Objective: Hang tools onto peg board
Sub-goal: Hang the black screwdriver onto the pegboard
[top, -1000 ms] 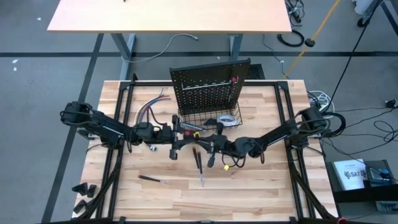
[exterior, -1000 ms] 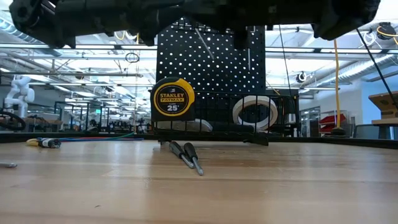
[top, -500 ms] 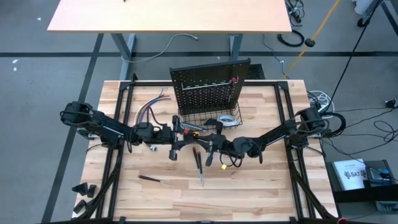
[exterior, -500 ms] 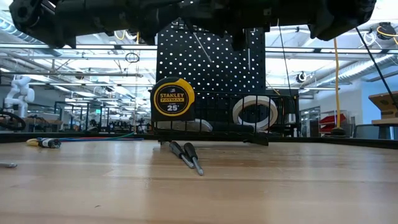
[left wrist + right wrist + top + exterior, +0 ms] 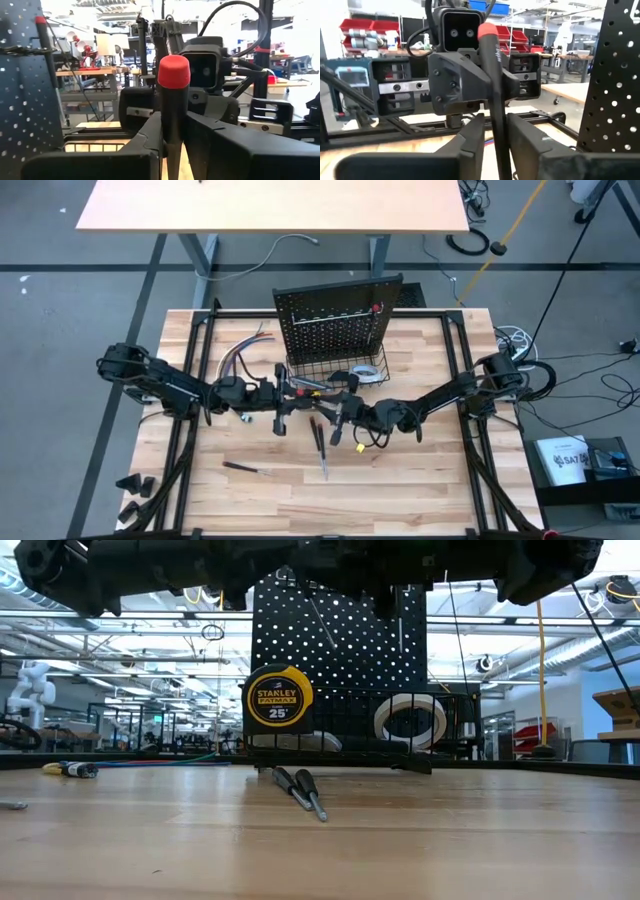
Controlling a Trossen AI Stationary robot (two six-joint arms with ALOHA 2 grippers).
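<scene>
A slim screwdriver (image 5: 173, 95) with a dark handle and a red end stands upright in the air in front of the peg board (image 5: 335, 320). My left gripper (image 5: 172, 140) is shut on it. My right gripper (image 5: 496, 137) faces it from the other side. It is open, with one finger on each side of the same handle (image 5: 495, 100) and a narrow gap at each. Another screwdriver (image 5: 44, 45) hangs on the board. Two screwdrivers (image 5: 300, 788) lie on the table below the grippers, and a third (image 5: 240, 468) lies nearer the front left. My left gripper pinches the screwdriver's dark handle (image 5: 173, 117) between its two fingers, a little below the red end. The fingers come level from the table's left and lie across the handle. The screwdriver stands upright with its red end up, lifted clear of the table.
The wire basket (image 5: 350, 745) at the board's foot holds a yellow-black tape measure (image 5: 278, 697) and a white tape roll (image 5: 410, 720). A bundle of coloured cables (image 5: 240, 352) lies left of the board. Bare wood lies toward the near edge.
</scene>
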